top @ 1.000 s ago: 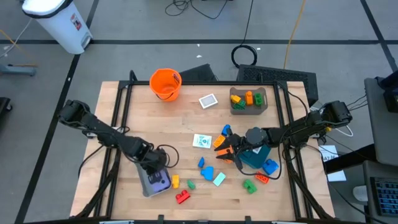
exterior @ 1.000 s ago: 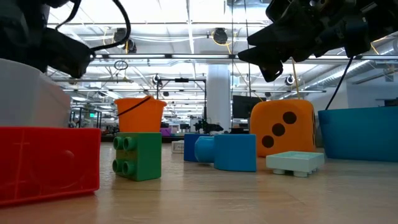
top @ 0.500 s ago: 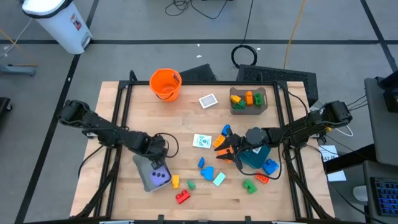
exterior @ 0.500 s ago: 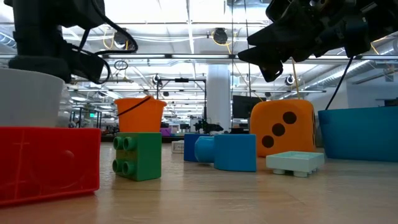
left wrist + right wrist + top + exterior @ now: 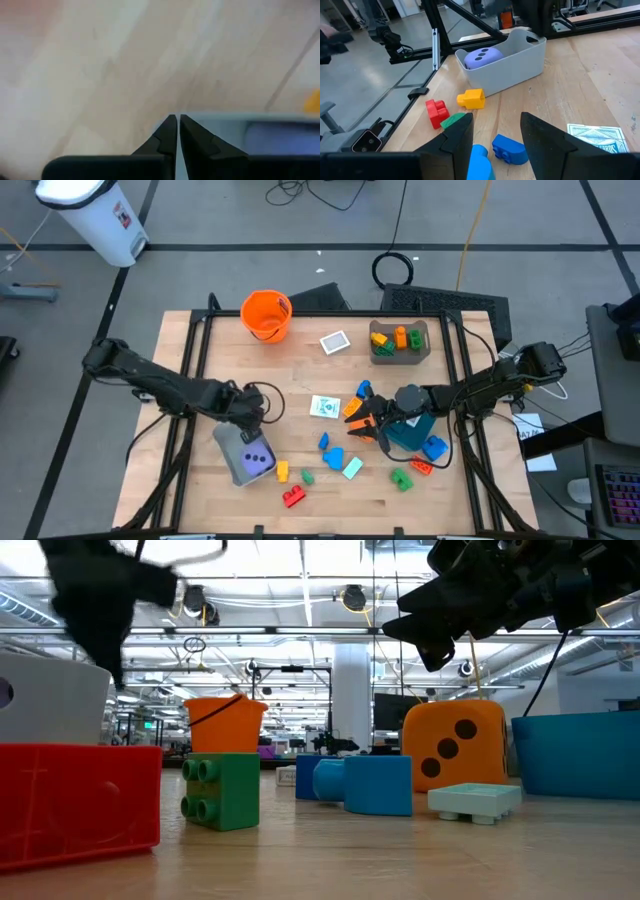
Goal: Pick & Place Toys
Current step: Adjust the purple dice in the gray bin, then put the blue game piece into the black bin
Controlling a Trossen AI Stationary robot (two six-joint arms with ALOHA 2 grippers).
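Observation:
My left gripper (image 5: 251,418) (image 5: 176,120) is shut and hangs over the far rim of a grey bin (image 5: 228,452) (image 5: 516,56) at the near left. A purple die (image 5: 258,461) (image 5: 481,57) lies in that bin. My right gripper (image 5: 362,418) (image 5: 496,125) is held level and open above the table's middle, with nothing between its fingers. Below and in front of it lie an orange die (image 5: 351,409) (image 5: 455,752), blue blocks (image 5: 328,448) (image 5: 509,149), a yellow block (image 5: 471,98), a red block (image 5: 436,112), a green block (image 5: 454,120) and a picture card (image 5: 324,407).
A teal bin (image 5: 410,436) stands under the right arm, with blue, red and green blocks (image 5: 420,465) beside it. A second grey bin (image 5: 424,340) at the far right holds several blocks. An orange bucket (image 5: 266,314) and another card (image 5: 335,341) sit toward the far edge.
My left gripper has risen out of the near-left grey bin and drawn back toward the table's far edge, tipping as it went, and has stayed shut. The purple die stays in the bin and now shows uncovered.

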